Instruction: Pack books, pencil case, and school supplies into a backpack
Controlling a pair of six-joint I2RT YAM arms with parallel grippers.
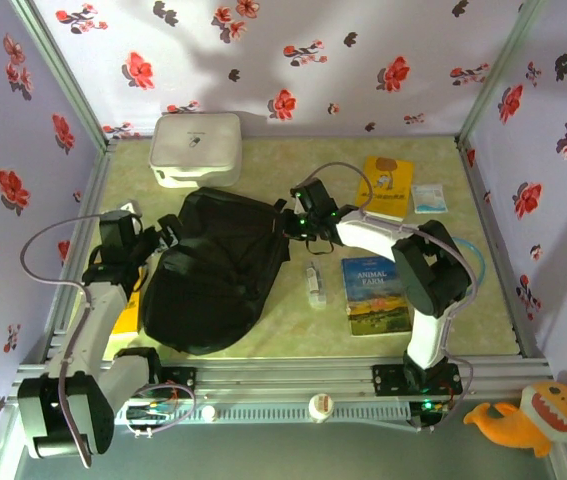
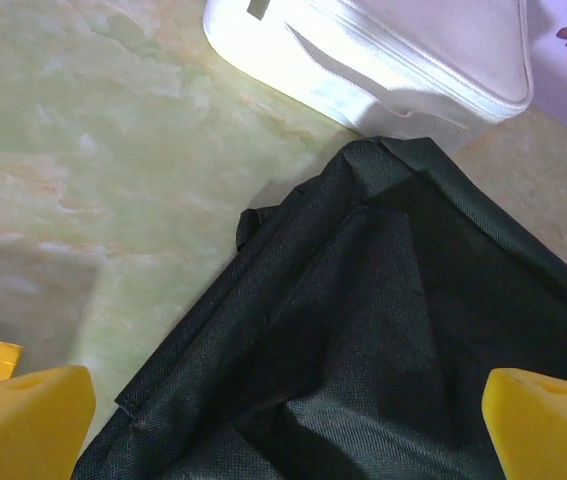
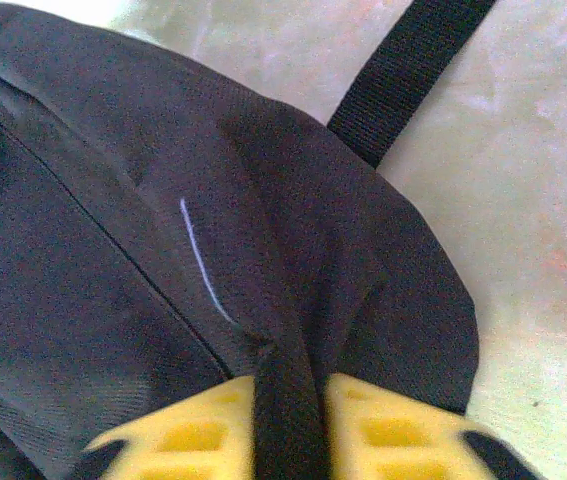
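Observation:
The black fabric backpack [image 1: 213, 275] lies slumped at the table's left centre. My right gripper [image 1: 298, 222] is at its upper right edge, shut on a fold of backpack [image 3: 163, 250] fabric pinched between the yellow fingers [image 3: 403, 430]. My left gripper [image 1: 168, 237] hovers open over the backpack's [image 2: 383, 330] upper left corner, its yellow fingertips [image 2: 23, 420] wide apart with nothing between them. The blue "Animal Farm" book [image 1: 375, 295] lies flat to the right. The yellow book [image 1: 387, 187] lies farther back. A white rounded case [image 1: 196, 148] stands behind the backpack.
A small white tube [image 1: 314, 283] lies between the backpack and the blue book. A white-blue packet [image 1: 429, 198] sits beside the yellow book. A flat yellow thing [image 1: 123, 325] lies under my left arm. A black strap [image 3: 408, 70] trails onto the table. Floral walls enclose three sides.

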